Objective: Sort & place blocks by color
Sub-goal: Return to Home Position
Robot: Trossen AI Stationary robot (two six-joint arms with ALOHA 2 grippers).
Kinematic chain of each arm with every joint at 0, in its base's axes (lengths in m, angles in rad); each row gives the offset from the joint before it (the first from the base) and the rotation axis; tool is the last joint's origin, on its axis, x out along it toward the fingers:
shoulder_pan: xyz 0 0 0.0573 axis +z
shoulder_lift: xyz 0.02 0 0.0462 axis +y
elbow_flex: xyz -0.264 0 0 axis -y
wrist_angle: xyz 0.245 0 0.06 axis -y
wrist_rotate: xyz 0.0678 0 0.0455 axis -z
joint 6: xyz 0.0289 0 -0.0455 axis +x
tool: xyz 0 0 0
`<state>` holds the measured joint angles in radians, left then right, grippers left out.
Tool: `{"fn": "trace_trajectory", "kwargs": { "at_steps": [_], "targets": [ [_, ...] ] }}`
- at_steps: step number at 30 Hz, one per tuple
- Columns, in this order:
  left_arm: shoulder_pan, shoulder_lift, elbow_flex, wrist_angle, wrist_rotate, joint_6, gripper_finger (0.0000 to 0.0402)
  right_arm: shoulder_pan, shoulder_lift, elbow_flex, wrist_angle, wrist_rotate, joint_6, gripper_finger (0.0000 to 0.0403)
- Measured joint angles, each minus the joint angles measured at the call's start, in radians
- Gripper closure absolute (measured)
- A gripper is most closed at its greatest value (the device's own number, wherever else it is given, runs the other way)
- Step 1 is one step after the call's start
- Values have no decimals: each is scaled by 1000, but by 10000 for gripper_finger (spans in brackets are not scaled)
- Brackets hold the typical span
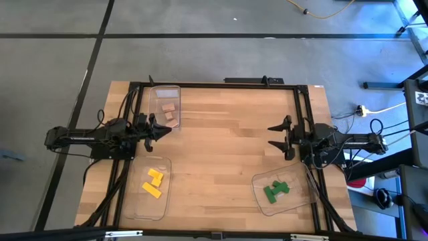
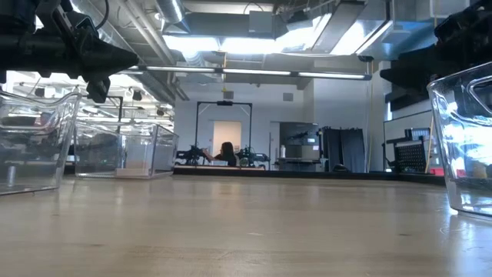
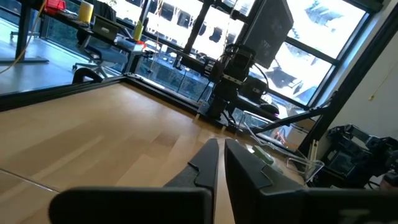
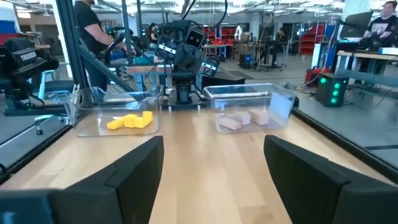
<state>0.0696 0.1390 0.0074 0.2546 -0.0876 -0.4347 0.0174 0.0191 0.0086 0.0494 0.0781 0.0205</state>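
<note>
Yellow blocks lie together in the lower-left tray of the high view, tan blocks sit in the upper-left tray, and green blocks are piled in the lower-right tray. From where I stand, no block shows loose on the wooden surface between them. The sorting itself looks finished to me, each colour in its own tray. What is in hand seems to be the arms drawing back to rest. The left gripper hangs at the left edge of the frame's middle, just below the upper-left tray and above the yellow one. Its jaws are pressed almost together with nothing between them, as its own wrist view shows. The right gripper hovers at the right-middle of the frame, above and beside the lower-right tray. Its jaws are spread wide and empty, pointing across the bare wood toward the far trays. Both arms lie nearly level and folded toward the sides of the surface, so I judge the return close to done. The next move calls for little: keep each arm high enough to pass its neighbouring tray walls, carry nothing, and settle into the parked pose. The main risk I can think of is a low finger catching a tray rim.
</note>
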Motion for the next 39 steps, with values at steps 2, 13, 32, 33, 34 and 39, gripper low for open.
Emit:
{"fn": "trace_trajectory", "kwargs": {
  "at_steps": [2,13,32,33,34,39],
  "targets": [
    [0,0,0,0,0,0,380,0,1,0,-1,-1,27,123],
    [0,0,0,0,0,0,383,0,1,0,-16,-57,113,123],
    [0,0,0,0,0,0,397,0,0,2,-23,-59,16,123],
    [0,0,0,0,0,0,395,0,1,2,-23,-55,-11,123],
    [0,0,0,0,0,0,392,0,0,2,-22,-54,-33,123],
    [0,0,0,0,0,0,383,0,0,2,-22,-54,-52,123]
  ]
}}
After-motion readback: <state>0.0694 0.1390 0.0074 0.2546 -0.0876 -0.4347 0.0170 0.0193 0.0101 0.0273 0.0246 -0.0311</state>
